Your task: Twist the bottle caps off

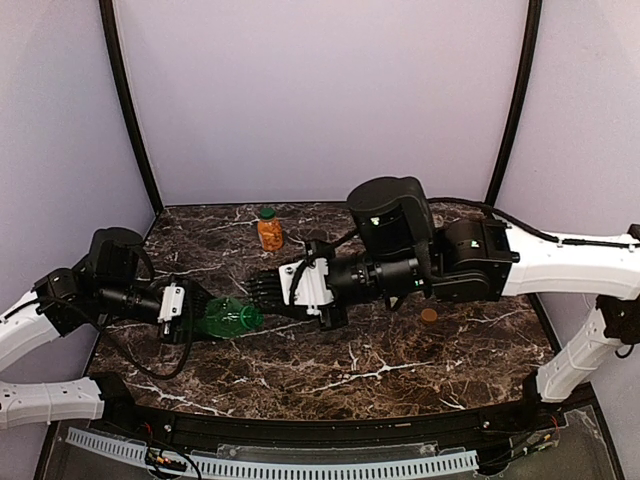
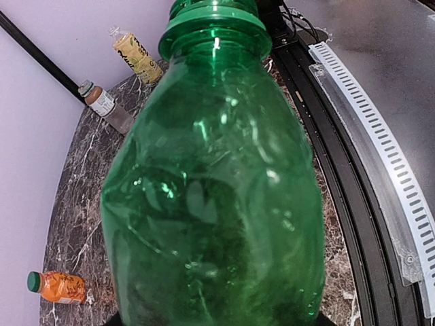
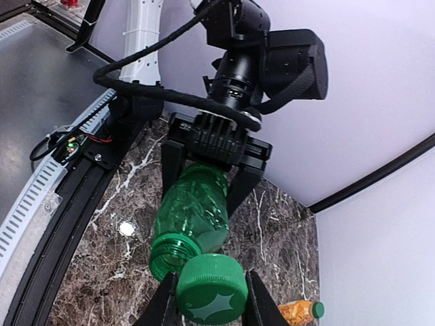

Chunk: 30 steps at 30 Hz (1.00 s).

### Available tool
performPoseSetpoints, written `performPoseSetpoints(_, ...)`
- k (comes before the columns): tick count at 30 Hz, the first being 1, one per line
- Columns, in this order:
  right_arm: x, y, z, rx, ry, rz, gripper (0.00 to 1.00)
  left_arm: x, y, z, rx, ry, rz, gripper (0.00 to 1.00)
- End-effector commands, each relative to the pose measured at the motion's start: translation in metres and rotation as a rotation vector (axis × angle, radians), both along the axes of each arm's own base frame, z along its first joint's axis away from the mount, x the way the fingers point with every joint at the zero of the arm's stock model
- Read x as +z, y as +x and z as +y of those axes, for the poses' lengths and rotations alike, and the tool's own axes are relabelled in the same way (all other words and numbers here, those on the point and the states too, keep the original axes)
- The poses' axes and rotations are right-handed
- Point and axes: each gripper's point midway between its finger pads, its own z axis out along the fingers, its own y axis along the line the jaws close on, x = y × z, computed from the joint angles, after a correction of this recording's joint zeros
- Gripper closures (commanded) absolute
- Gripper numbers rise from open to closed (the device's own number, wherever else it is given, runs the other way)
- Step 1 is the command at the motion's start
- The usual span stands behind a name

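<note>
My left gripper [image 1: 207,318] is shut on the all-green bottle [image 1: 235,318] and holds it on its side above the table, mouth toward the right arm. In the left wrist view the green bottle [image 2: 217,190] fills the frame and its threaded mouth is bare. My right gripper [image 3: 212,302] is shut on the green cap [image 3: 212,285], which is off the green bottle [image 3: 194,214] and just beside its mouth. The orange bottle [image 1: 270,230] stands capped at the back. The pale yellow bottle [image 2: 136,58] and the clear bottle with a brown label [image 2: 105,106] stand at the table's far end.
A small brown cap [image 1: 429,315] lies on the marble table [image 1: 330,365] under the right arm. The right arm's body hides the yellow and brown-label bottles from the top view. A black rail [image 1: 300,430] runs along the near edge. Walls close the back and sides.
</note>
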Motion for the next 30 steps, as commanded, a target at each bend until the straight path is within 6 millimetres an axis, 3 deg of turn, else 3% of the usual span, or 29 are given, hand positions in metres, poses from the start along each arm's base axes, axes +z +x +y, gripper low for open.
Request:
performPoseSetpoints(1,0.024,0.032,-0.023,-0.177,0.041,-0.116,1.00,-0.007,0.002,0.003,0.052,-0.020,0.019,0.99)
performPoseSetpoints(4,0.019,0.080,-0.044,-0.432,0.027,-0.089,1.00,-0.013,0.011,0.006,0.132,-0.049,0.049,0.99)
performPoseSetpoints(7,0.003,0.149,-0.088,-0.796,0.019,0.091,1.00,-0.007,0.027,0.012,0.237,-0.129,0.062,0.99)
performPoseSetpoints(9,-0.031,0.183,-0.127,-1.025,-0.040,0.281,1.00,-0.006,0.039,0.019,0.324,-0.190,0.097,0.99)
performPoseSetpoints(11,-0.071,0.201,-0.161,-1.234,-0.084,0.469,1.00,-0.006,0.050,0.028,0.417,-0.261,0.149,0.99)
performPoseSetpoints(16,-0.169,0.196,-0.215,-1.499,-0.273,0.745,1.00,-0.010,0.075,0.056,0.649,-0.428,0.263,0.99)
performPoseSetpoints(20,-0.227,0.177,-0.240,-1.600,-0.379,0.894,1.00,-0.012,0.095,0.084,0.821,-0.543,0.299,0.99)
performPoseSetpoints(27,-0.281,0.160,-0.241,-1.619,-0.470,1.013,1.00,-0.023,0.109,0.124,1.014,-0.668,0.324,0.99)
performPoseSetpoints(30,-0.297,0.158,-0.244,-1.642,-0.511,1.013,1.00,-0.016,0.110,0.133,1.035,-0.697,0.276,0.99)
